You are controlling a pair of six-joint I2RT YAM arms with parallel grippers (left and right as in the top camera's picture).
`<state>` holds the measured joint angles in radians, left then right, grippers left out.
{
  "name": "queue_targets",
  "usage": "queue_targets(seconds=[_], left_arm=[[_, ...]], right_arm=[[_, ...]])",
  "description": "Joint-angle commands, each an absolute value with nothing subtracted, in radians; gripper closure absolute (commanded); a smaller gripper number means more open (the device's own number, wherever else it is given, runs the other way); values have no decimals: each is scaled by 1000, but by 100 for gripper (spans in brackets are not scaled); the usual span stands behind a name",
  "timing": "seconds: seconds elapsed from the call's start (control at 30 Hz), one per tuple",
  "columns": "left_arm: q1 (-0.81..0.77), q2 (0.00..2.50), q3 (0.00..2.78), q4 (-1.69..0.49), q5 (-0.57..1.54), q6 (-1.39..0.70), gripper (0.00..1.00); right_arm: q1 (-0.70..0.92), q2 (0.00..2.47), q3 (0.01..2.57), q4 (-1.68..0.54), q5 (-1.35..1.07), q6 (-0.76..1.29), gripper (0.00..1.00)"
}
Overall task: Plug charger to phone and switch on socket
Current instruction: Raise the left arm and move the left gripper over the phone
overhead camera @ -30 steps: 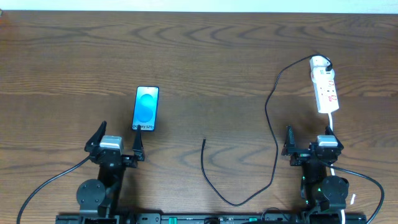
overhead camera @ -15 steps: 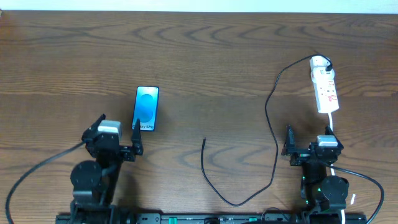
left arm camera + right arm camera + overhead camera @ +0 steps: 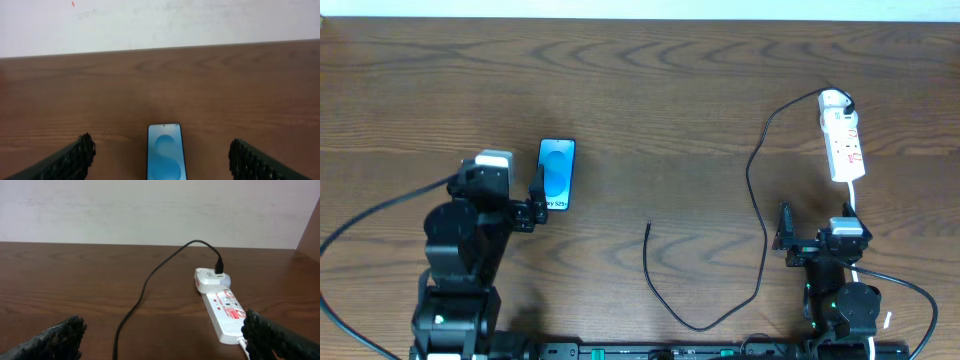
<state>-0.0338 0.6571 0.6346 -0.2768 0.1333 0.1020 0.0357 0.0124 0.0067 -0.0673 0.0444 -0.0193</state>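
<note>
The phone (image 3: 557,172) lies face up on the wooden table, left of centre, its light blue screen lit. My left gripper (image 3: 500,185) hovers open at the phone's near end. In the left wrist view the phone (image 3: 166,155) lies centred between the two wide-apart fingers of the left gripper (image 3: 161,147), untouched. The charger (image 3: 752,180) runs as a thin black cable from a white adapter (image 3: 210,277) on the socket (image 3: 842,140), loops toward the front, and ends at a free tip (image 3: 649,226). My right gripper (image 3: 818,228) is open and empty just short of the socket (image 3: 225,312).
The socket's white cord (image 3: 855,200) runs down past my right arm's base. The black cable's loop (image 3: 700,325) lies near the front edge between the arms. A pale wall (image 3: 160,20) stands behind the table's far edge.
My left arm has moved slightly forward and up, keeping its open gripper by the phone's near end. The right arm, cable and socket have not moved.
</note>
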Motion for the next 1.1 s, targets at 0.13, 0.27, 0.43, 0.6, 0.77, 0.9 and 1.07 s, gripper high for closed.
queue_targets(seconds=[0.13,0.27,0.43,0.6,0.77,0.9,1.07], left_arm=[[-29,765,778,-375,146,124,12],[-29,834,819,-403,146,131,12],[-29,920,867,-454,146,131,12],[-29,1019,966,-570,139,150,12],[-29,1108,1052,-663,115,170,12],[-29,1158,1094,-713,115,184,12],[-29,1209,1131,-727,115,183,12]], right_arm=[[26,7,5,-72,43,-16,1],[26,7,5,-72,43,-16,1],[26,7,5,-72,43,-16,1],[26,7,5,-72,43,-16,1],[26,7,5,-72,43,-16,1],[26,7,5,-72,43,-16,1],[26,7,5,-72,43,-16,1]])
